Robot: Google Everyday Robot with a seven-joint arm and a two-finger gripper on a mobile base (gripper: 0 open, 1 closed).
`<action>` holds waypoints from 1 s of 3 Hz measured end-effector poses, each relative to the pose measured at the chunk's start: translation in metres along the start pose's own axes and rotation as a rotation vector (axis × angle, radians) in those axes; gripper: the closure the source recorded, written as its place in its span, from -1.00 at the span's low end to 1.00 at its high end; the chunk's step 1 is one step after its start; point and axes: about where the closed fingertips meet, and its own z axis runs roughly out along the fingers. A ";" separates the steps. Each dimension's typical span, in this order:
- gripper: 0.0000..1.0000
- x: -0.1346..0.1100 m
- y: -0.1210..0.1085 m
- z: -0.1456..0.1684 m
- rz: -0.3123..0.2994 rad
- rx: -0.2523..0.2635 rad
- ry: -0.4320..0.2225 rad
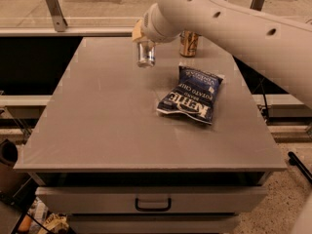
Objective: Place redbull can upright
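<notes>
While gripper (145,44) above table (97,126) holds one redbull can (145,57) — one bag (191,95).

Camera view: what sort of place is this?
Likely a robot test lab: a grey drawer table, a chip bag on it, and the gripper holding the redbull can above its far end.

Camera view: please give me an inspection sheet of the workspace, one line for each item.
Surface: grey table, with a drawer below.
Job's things: redbull can, held over the table's far part.
Clutter: blue chip bag lying right of centre; gold-brown can standing near the far edge.
Grippers: gripper above the far part, shut on the redbull can.
Cables: thin black cable at the lower left.
Surroundings: speckled floor.
</notes>
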 end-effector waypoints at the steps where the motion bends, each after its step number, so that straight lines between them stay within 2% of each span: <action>1: 1.00 -0.012 -0.001 -0.009 -0.063 -0.079 -0.095; 2: 1.00 -0.023 0.005 -0.014 -0.159 -0.146 -0.193; 3: 1.00 -0.029 0.021 -0.019 -0.283 -0.176 -0.278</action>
